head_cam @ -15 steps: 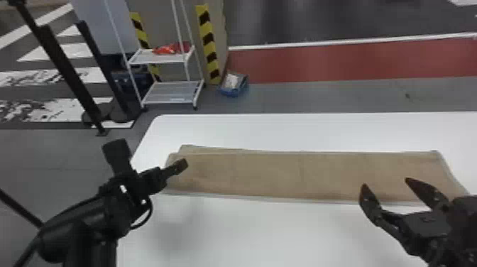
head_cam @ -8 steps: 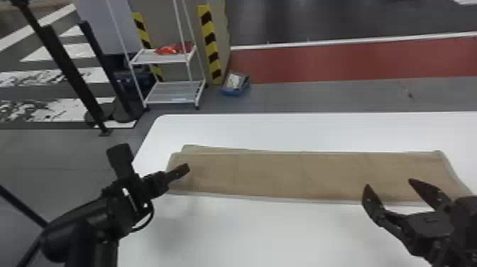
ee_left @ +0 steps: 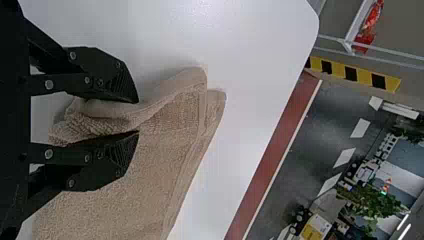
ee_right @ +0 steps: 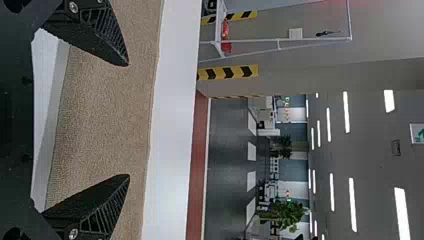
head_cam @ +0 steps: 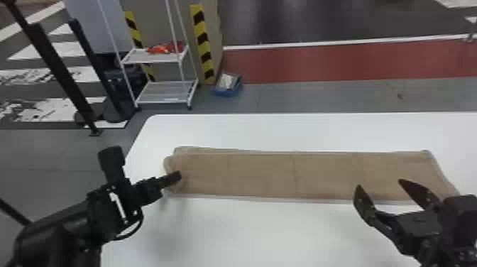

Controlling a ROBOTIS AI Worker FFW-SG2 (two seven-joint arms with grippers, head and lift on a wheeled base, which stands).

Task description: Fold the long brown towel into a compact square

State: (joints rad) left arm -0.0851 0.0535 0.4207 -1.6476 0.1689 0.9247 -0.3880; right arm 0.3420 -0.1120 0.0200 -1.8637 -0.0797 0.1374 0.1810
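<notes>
Towel (head_cam: 213,174), left end: pinched in a bunched fold by my left gripper (head_cam: 175,177), fingers narrow, per the left wrist view. Head view records the remaining length lying flat across the bench (head_cam: 269,234). Toward its right end, my right gripper (head_cam: 379,183) stands wide, holding nothing.

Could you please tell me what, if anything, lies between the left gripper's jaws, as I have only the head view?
Observer: A bunched fold of the brown towel; in the left wrist view the left gripper has its jaws closed on it.

Operator: Thank you. I see the right gripper with its jaws wide apart; what are their facing sides like?

Observer: Ribbed: the right wrist view shows rows of ridges on both.
</notes>
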